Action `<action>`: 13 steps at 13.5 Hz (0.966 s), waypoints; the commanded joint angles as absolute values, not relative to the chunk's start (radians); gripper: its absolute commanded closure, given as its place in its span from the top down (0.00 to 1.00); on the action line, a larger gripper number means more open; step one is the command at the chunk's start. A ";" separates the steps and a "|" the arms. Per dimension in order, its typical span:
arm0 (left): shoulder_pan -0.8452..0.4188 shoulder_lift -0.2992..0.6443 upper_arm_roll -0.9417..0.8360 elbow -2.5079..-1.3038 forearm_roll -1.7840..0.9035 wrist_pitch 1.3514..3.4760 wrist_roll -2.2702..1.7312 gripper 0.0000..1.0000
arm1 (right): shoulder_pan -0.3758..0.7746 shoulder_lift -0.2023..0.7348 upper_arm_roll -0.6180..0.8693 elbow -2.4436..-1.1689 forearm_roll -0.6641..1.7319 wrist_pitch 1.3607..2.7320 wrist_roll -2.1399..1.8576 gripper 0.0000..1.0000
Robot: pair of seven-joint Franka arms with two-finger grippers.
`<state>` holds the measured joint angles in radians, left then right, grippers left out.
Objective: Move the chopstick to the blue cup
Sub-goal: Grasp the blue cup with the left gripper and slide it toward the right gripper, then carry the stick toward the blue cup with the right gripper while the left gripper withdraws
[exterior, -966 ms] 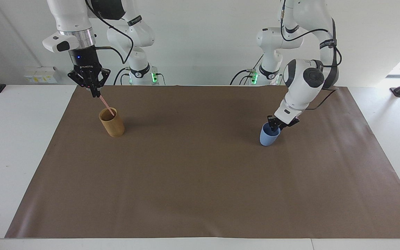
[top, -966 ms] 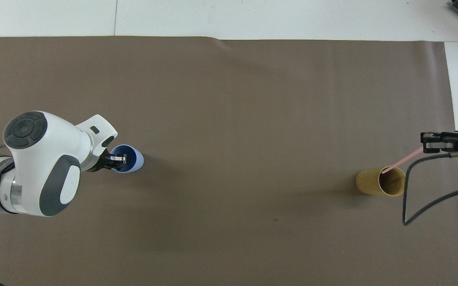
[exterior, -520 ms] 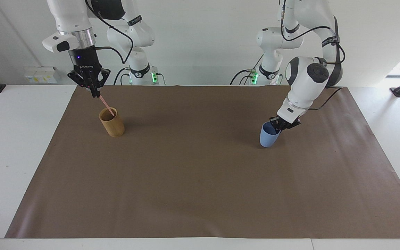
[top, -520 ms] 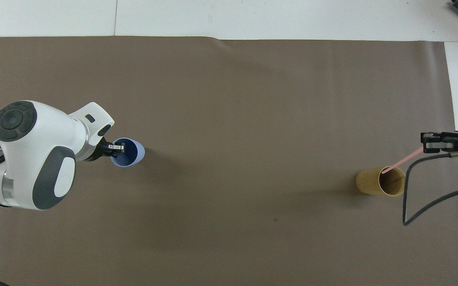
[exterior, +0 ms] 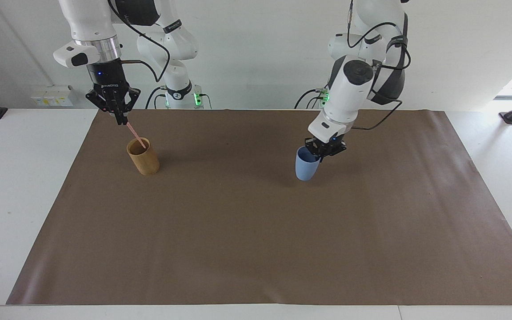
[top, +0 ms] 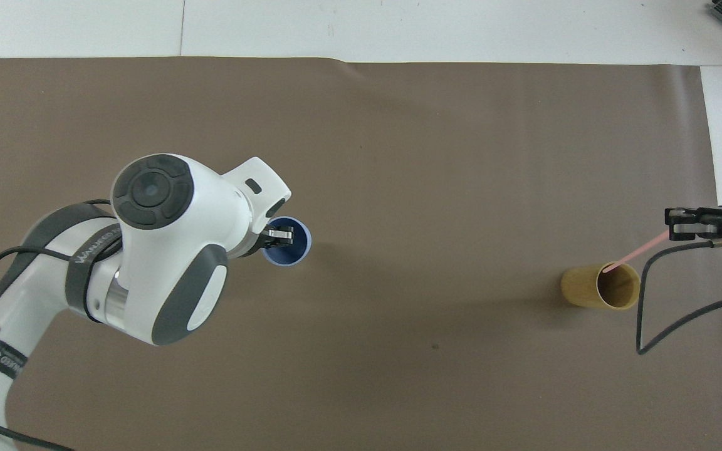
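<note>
A pale pink chopstick leans out of the tan bamboo cup, its lower end inside the cup. My right gripper is shut on its upper end, above the cup's rim; it also shows in the overhead view with the chopstick and the tan cup. My left gripper is shut on the rim of the blue cup, one finger inside and one outside. The cup hangs upright near the table's middle; I cannot tell whether it touches the mat.
A brown mat covers most of the white table. A black cable loops down from the right arm beside the tan cup.
My left gripper has carried the blue cup from the left arm's end of the table toward the middle, toward the tan cup. The right gripper and chopstick have hardly moved.
</note>
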<state>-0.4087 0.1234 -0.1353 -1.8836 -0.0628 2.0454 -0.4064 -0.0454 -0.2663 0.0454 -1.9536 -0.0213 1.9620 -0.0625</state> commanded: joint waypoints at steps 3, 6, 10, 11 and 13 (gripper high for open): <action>-0.535 0.279 -0.118 -1.730 -0.071 2.025 -0.482 0.00 | 0.003 -0.273 0.069 -1.967 -0.006 1.993 0.070 0.00; -0.560 0.298 -0.117 -1.733 -0.067 2.033 -0.483 0.00 | 0.076 -0.273 0.074 -1.967 -0.006 1.997 0.171 0.00; -0.580 0.314 -0.117 -1.744 -0.060 2.039 -0.483 0.00 | 0.182 -0.284 0.074 -1.967 -0.006 1.991 0.304 0.00; -0.584 0.328 -0.117 -1.744 -0.057 2.046 -0.488 0.00 | 0.196 -0.288 0.074 -1.968 -0.006 1.985 0.328 0.00; -0.586 0.331 -0.117 -1.746 -0.057 2.049 -0.488 0.00 | 0.245 -0.307 0.074 -1.971 -0.006 1.954 0.389 0.00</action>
